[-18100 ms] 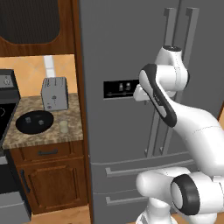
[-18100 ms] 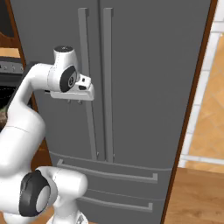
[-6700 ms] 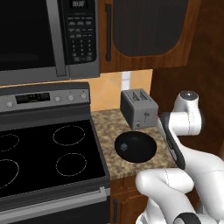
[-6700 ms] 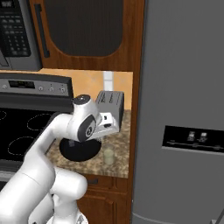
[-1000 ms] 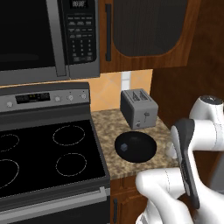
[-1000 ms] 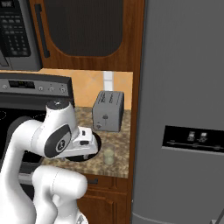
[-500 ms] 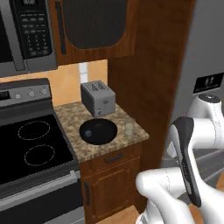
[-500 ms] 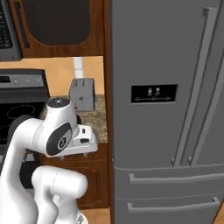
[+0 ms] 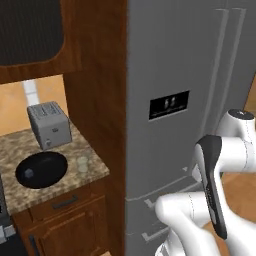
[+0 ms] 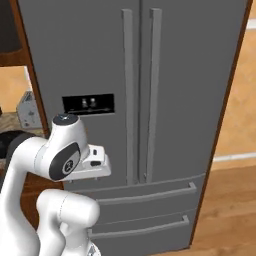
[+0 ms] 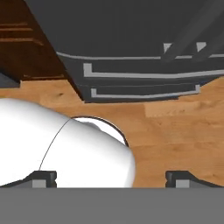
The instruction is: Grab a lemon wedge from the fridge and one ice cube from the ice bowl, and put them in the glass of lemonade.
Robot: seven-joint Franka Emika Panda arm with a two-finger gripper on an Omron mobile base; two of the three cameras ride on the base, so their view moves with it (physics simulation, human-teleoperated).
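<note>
Hand view shows the gripper spread wide and empty above the wood floor — the fridge stands closed. Left of it, the glass of lemonade sits just beside the ice bowl.

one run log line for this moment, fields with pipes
phase: base facing fridge | fridge doors: closed | gripper: open, empty | ice bowl, glass of lemonade: on counter
</note>
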